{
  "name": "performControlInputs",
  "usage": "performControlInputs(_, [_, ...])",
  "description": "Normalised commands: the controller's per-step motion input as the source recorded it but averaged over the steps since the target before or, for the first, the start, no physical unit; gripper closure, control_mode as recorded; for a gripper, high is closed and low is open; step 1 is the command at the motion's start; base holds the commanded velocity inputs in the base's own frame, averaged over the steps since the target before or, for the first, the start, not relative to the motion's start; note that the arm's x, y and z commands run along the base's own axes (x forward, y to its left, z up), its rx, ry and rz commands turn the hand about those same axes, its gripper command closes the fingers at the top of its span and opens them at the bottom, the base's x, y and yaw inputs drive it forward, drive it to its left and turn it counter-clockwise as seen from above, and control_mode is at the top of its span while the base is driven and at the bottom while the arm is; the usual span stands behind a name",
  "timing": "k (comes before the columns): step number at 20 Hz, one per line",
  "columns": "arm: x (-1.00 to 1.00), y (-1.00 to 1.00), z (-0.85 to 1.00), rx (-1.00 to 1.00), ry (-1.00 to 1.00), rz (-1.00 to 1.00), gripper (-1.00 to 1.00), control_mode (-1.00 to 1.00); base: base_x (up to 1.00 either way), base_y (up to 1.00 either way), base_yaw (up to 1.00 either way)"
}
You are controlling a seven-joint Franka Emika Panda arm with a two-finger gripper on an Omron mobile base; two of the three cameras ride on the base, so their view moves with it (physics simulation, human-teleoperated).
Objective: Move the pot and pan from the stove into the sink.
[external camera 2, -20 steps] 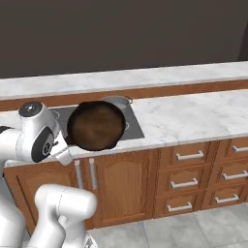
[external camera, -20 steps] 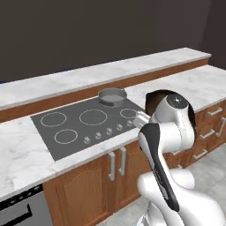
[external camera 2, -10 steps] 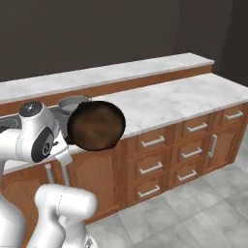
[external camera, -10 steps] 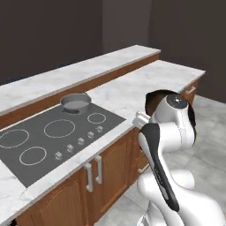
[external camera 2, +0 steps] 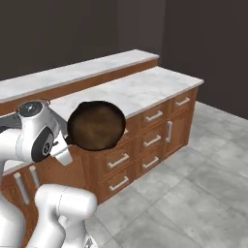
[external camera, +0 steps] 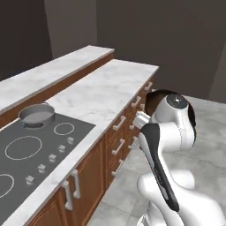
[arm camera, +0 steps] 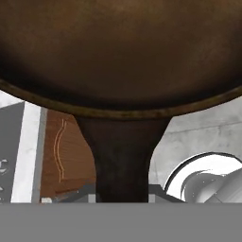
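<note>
Hand view has the gripper [arm camera: 122, 198] clamped on the short black handle of the pan [external camera 2: 96, 125], which hangs in the air off the tabletop [external camera 2: 140, 89], beside the drawers. Held only by that handle, the pan could sag or twist loose if the base turns sharply, I judge. On the stove [external camera: 26, 156], the pot [external camera: 37, 114] sits at its far edge.

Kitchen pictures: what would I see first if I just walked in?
First, the big brown pan, tipped on its side and held in the air in front of the wooden drawers. The robot's tool is shut on its black handle. Next, the grey pot sits on the stove.
</note>
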Motion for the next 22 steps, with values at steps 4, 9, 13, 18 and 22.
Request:
performControlInputs(4, [0.0,0.0,0.0,0.0,0.0,0.0,1.0,1.0,0.0,-0.2,-0.45])
performControlInputs(9, [0.0,0.0,0.0,0.0,0.0,0.0,1.0,1.0,0.0,-0.2,-0.46])
performControlInputs(13, [0.0,0.0,0.0,0.0,0.0,0.0,1.0,1.0,-0.03,-0.22,-0.41])
performControlInputs(18, [0.0,0.0,0.0,0.0,0.0,0.0,1.0,1.0,-0.04,-0.17,-0.34])
performControlInputs(22, [0.0,0.0,0.0,0.0,0.0,0.0,1.0,1.0,-0.03,-0.11,-0.31])
